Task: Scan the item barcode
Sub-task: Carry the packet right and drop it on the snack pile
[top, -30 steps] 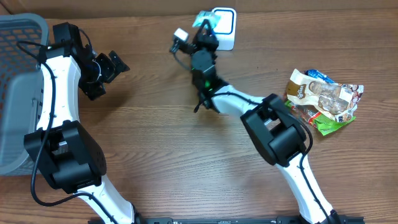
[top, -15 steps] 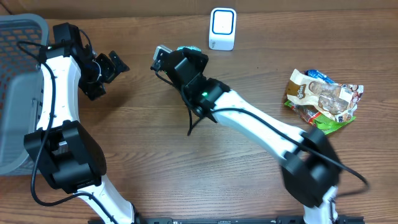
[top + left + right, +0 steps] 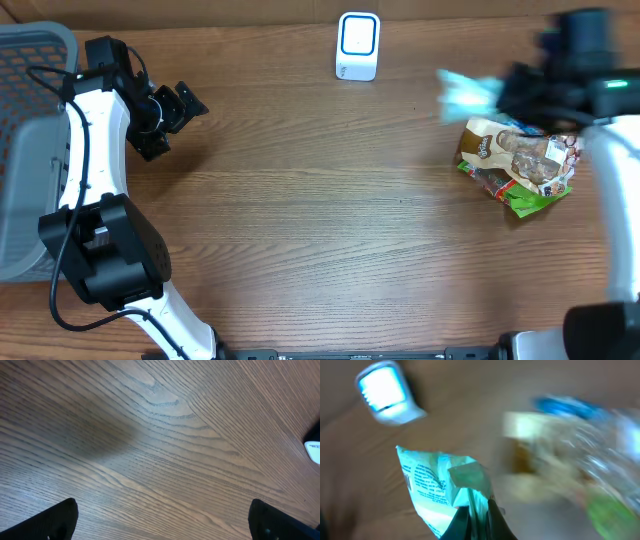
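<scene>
Wooden bench (image 3: 320,230) fills the view, its grain running side to side. A big grey mesh basket (image 3: 25,150) sits at the left edge. The left arm (image 3: 95,150) rises beside it, and its end effector (image 3: 178,108) is spread wide over bare wood, holding nothing. The right arm (image 3: 610,170) is a blur at the far right. Below it a heap of snack packets (image 3: 520,160) lies near the right edge. The white scanner (image 3: 358,45) stands at the far edge, centre, well apart from both arms. And here's the item, a pale blue-and-white packet (image 3: 465,92). It's pinched at one edge in the tightly closed right end effector (image 3: 472,520), just beside the heap on the scanner's side.
</scene>
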Tool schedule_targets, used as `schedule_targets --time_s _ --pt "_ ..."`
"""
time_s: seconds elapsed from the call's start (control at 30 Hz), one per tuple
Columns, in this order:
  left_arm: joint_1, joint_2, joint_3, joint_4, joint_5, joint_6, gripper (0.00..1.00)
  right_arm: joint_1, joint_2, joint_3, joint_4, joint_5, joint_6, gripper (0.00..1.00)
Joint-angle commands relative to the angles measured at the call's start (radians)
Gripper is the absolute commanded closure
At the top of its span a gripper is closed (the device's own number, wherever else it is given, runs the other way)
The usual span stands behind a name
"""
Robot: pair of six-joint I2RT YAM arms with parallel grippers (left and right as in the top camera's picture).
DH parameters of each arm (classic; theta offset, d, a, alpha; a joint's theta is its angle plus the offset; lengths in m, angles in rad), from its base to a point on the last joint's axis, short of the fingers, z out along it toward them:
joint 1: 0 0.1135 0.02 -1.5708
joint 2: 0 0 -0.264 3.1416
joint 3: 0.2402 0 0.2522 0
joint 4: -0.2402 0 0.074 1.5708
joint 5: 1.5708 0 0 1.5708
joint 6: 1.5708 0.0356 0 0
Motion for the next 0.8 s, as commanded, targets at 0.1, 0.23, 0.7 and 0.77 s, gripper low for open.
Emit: schedule_targets --time_s 0.1,0.23,0.7,0.77 --pt "-0.006 -0.01 0.009 0.0 -0.005 -0.014 0.0 -0.389 0.097 -0.006 -0.204 -0.149 0.082 0.96" --pt "-0.006 -0.01 0.009 0.0 -0.005 -0.014 0.0 -0.511 0.165 -0.047 -0.208 -0.149 0.039 0.96" --pt "-0.006 -0.01 0.009 0.0 -0.005 -0.014 0.0 -0.555 0.204 0.05 -0.344 -0.381 -0.188 0.49" --pt "-0.006 -0.01 0.009 0.0 -0.005 -0.014 0.0 -0.547 0.196 0.123 -0.436 -0.433 -0.262 0.49"
